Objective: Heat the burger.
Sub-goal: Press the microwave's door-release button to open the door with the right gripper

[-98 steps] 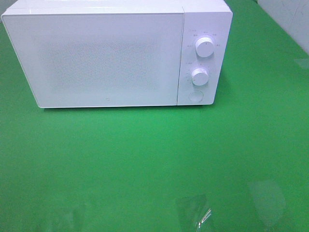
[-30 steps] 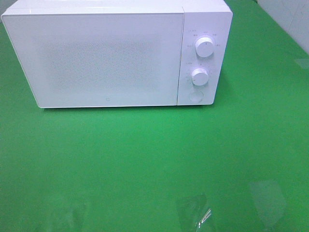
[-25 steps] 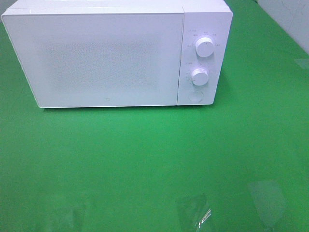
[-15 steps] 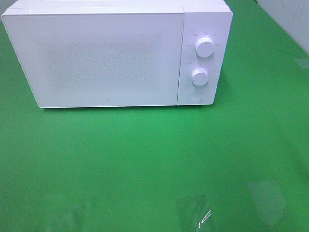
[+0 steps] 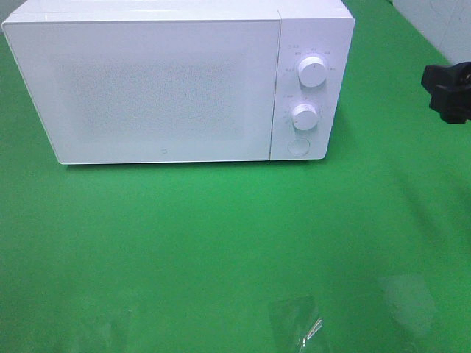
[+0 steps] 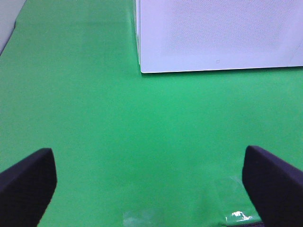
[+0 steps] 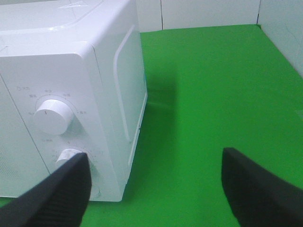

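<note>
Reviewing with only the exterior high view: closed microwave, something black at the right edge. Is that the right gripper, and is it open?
Observer: Yes. The right wrist view shows the right gripper with jaws apart, nothing between them, close to the microwave's knobs.
Operator: And the other arm?
Observer: Left wrist view: the left gripper is wide open and empty, above the green table in front of the microwave door.
Operator: Any burger?
Observer: None shows in either wrist view.
</note>
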Tool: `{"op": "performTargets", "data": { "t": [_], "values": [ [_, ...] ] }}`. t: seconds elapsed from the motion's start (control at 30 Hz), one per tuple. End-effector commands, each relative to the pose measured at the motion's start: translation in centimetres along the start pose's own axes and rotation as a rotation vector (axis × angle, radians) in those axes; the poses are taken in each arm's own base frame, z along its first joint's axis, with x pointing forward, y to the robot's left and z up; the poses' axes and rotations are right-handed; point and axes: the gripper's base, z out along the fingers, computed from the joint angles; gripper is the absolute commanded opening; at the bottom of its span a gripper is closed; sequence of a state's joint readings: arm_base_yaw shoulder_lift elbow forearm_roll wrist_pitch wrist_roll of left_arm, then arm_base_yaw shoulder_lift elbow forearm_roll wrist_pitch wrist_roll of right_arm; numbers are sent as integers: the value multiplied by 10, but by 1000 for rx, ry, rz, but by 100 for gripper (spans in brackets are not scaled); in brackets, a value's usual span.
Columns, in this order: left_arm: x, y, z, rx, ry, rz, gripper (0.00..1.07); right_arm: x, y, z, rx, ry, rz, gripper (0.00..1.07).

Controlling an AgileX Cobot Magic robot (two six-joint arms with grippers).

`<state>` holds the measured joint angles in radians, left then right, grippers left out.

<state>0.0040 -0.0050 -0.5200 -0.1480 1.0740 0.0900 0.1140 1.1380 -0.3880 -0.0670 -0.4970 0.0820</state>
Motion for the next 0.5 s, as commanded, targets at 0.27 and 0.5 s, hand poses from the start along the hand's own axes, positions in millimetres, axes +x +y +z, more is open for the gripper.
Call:
{"op": "performTargets", "data": {
  "t": [0.27,0.5],
  "values": [
    [0,0,0,-2,-13,-5,100,29,19,34,42,-30,-20,75],
    [0,0,0,-2,-13,-5,100,43,45,41,46,-62,-64,75]
  ]
}}
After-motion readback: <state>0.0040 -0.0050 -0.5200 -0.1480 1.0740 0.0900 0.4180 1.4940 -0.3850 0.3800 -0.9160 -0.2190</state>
